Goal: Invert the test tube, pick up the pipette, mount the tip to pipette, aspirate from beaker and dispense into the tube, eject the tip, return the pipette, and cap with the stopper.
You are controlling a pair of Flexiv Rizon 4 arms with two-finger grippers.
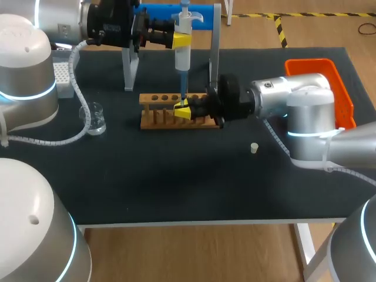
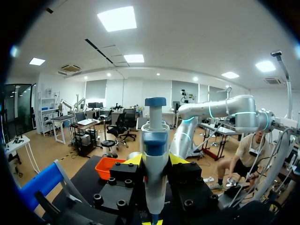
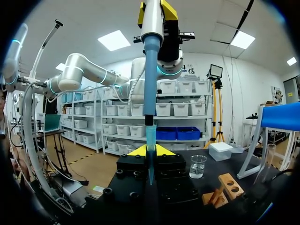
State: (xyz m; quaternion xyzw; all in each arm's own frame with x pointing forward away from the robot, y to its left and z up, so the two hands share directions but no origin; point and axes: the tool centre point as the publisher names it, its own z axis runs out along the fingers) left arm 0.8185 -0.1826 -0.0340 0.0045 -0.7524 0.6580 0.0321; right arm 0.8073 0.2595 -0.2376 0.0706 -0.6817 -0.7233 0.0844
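no legible text, labels or numbers

pipette [image 1: 183,50]: white, blue plunger and tip | rack [image 1: 158,111]: brown wood | counter [image 1: 176,182]: black | bin [image 1: 341,88]: orange | stopper [image 1: 254,148]: cream | beaker [image 1: 96,119]: clear

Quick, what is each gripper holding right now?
Left gripper: closed, holding the pipette.
Right gripper: closed, holding the pipette tip.

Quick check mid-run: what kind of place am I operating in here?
It looks like a lab bench set up for liquid handling: a pipette in the left gripper, a wooden test tube rack on the black table, and a glass beaker off to the rack's side.
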